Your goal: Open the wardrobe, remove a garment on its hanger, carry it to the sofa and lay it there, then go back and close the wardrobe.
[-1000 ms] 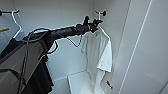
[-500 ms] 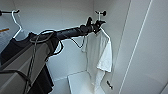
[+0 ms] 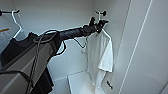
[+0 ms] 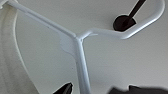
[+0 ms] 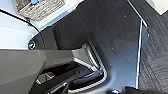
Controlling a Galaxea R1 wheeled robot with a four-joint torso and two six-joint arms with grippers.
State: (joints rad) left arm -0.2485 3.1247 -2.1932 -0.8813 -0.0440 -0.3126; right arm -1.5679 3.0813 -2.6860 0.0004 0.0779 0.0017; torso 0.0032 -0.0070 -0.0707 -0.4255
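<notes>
No writing, brand, number or sign can be read anywhere. A pale sheet with an orange strip (image 3: 4, 31) shows at the edge of the head view, its marks too blurred to read.

black shirt (image 3: 15, 50) hangs on its own white hanger (image 3: 15, 21) over on the left side; dark carpet floor (image 5: 155, 62) shows too; some grey woven mat thing (image 5: 40, 7) sits near it

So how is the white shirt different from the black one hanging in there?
The white shirt hangs deep in the wardrobe by its side wall, with the robot's left hand up at its hanger. The black shirt hangs nearer the camera, with nothing touching it. The white one looks thin and long; the black one looks dark and bunched. Both hang on white hangers from black hooks.
</notes>
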